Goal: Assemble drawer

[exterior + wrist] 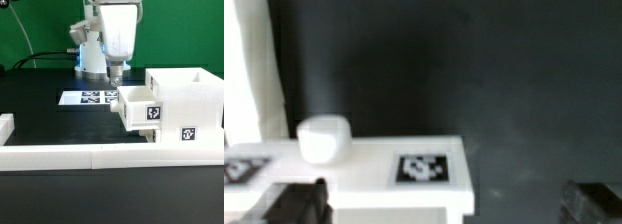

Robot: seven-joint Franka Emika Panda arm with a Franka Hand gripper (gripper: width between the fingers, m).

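Note:
The drawer's tall white housing [186, 98] stands at the exterior view's right. One small white tray [133, 108] with a black-and-white tag sticks out of its left side, and a second tag [188, 132] shows lower on the unit. My gripper [117, 73] hangs just above the tray's outer end, open and holding nothing. In the wrist view the tray's white face [375, 165] lies below the gripper [445, 205] with a tag [420, 167] and a small rounded knob [322, 138]. The dark fingers [295, 205] stand far apart.
A long low white bar [90, 154] runs along the table's front. The marker board [88, 98] lies behind the tray, near the robot's base. A small white block [5, 126] sits at the exterior view's left edge.

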